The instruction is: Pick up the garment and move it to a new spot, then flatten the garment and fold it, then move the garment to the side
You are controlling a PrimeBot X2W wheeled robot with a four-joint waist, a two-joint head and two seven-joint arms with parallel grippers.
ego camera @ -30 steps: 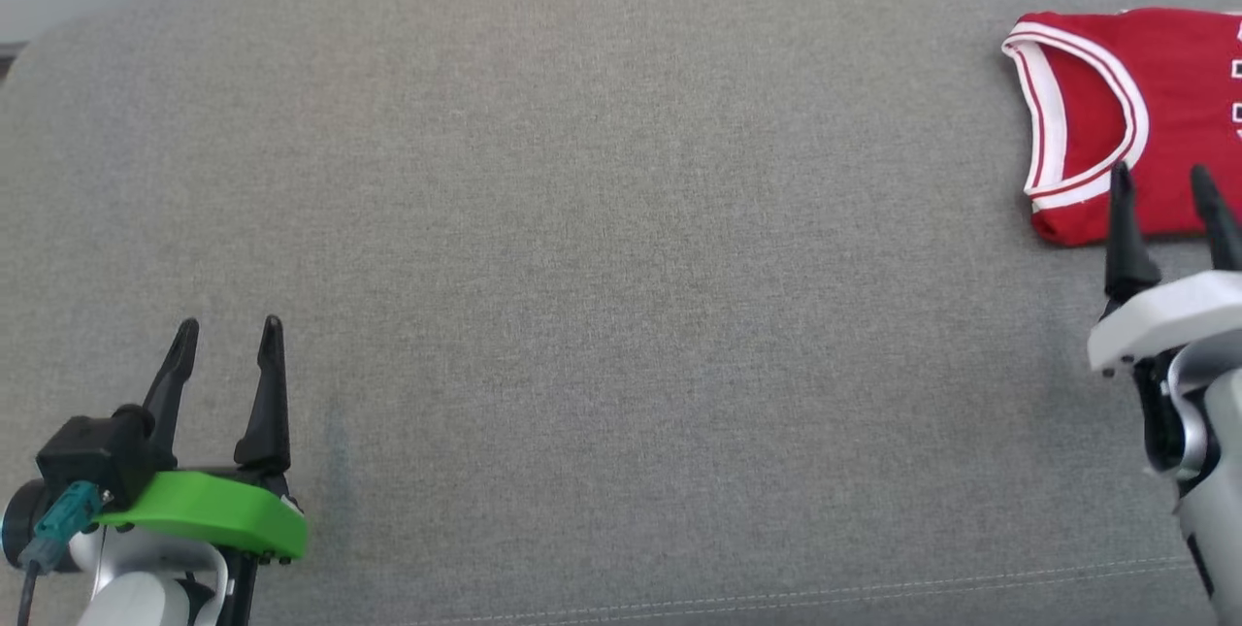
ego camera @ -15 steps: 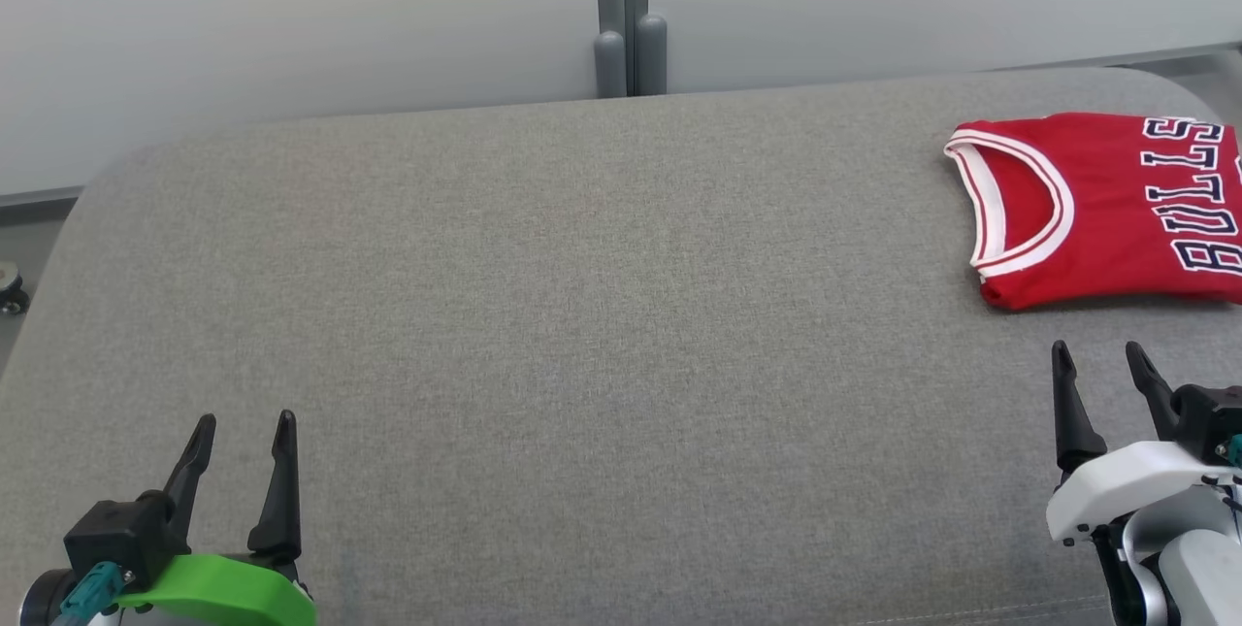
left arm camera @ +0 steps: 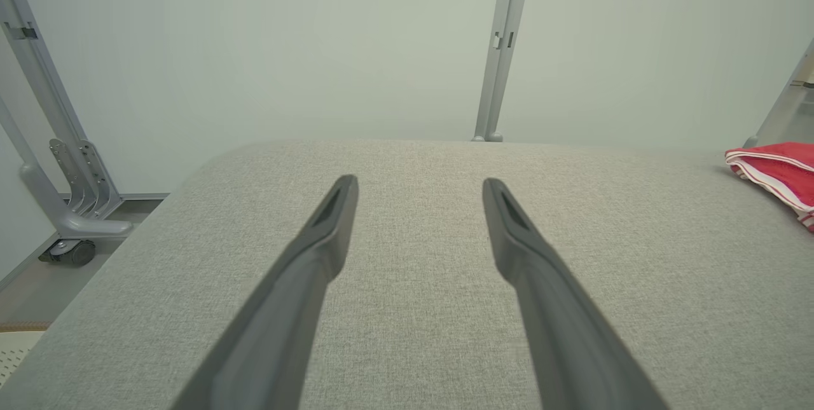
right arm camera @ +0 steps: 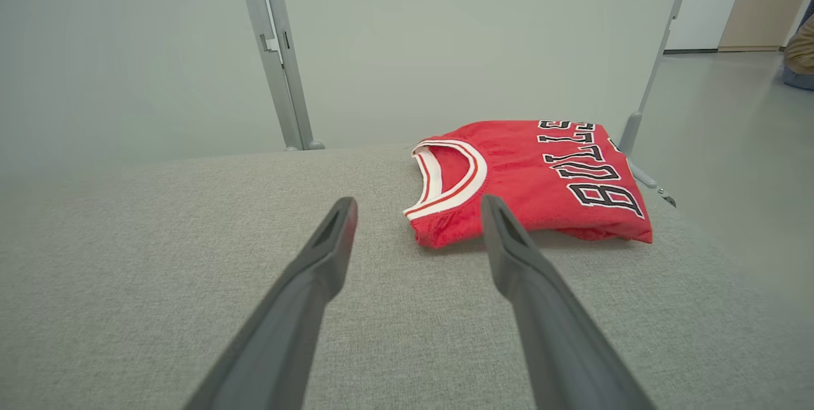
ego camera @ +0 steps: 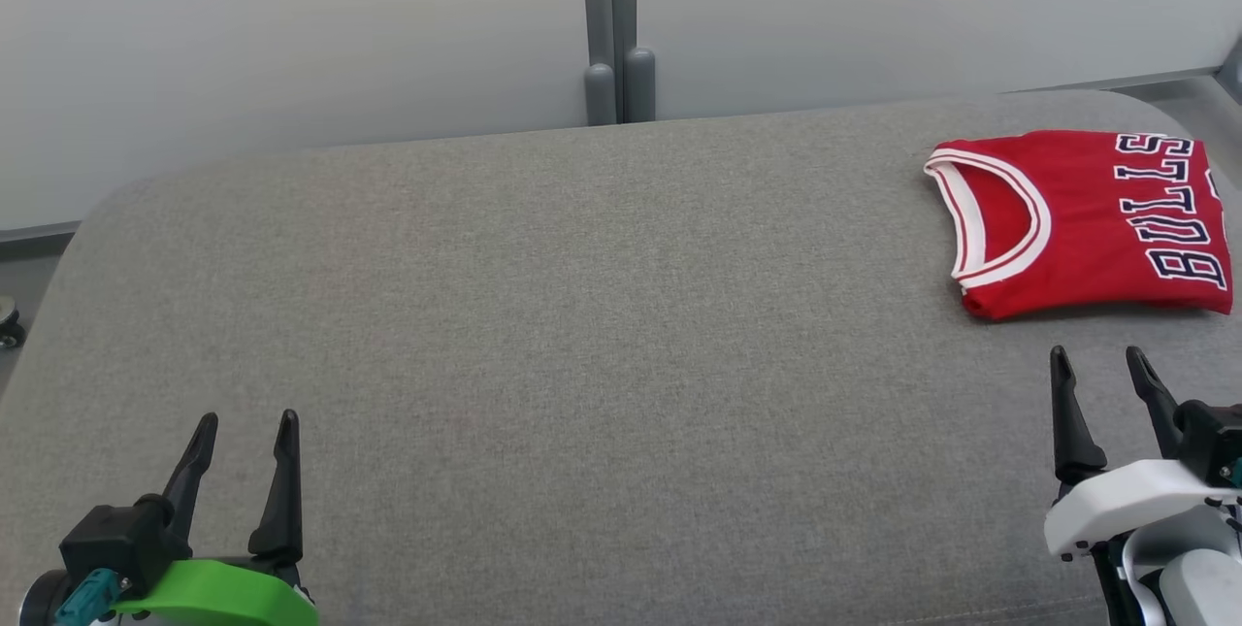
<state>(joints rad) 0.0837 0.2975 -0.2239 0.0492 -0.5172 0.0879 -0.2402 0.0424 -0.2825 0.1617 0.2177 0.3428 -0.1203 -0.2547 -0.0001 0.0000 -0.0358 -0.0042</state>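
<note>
A red jersey (ego camera: 1087, 218) with white trim and dark lettering lies folded at the far right of the grey padded surface (ego camera: 582, 335); the right wrist view has the jersey (right arm camera: 534, 175) just beyond the fingertips, and its edge (left arm camera: 779, 171) peeks in at the right of the left wrist view. My right gripper (ego camera: 1098, 362) is open and empty, a short way in front of the jersey and apart from it. At the lower left my left gripper (ego camera: 245, 422) is open and empty too, far from the jersey.
A pale wall with grey metal posts (ego camera: 611, 24) runs behind the surface. The surface's right edge falls off just past the jersey, with floor (right arm camera: 731, 143) beyond. A wheeled frame foot (left arm camera: 70, 248) stands on the floor at the left.
The camera has tilted up, so the wall shows and the jersey sits lower and fully in view. My right gripper has drawn back from over the jersey's edge to clear of it.
</note>
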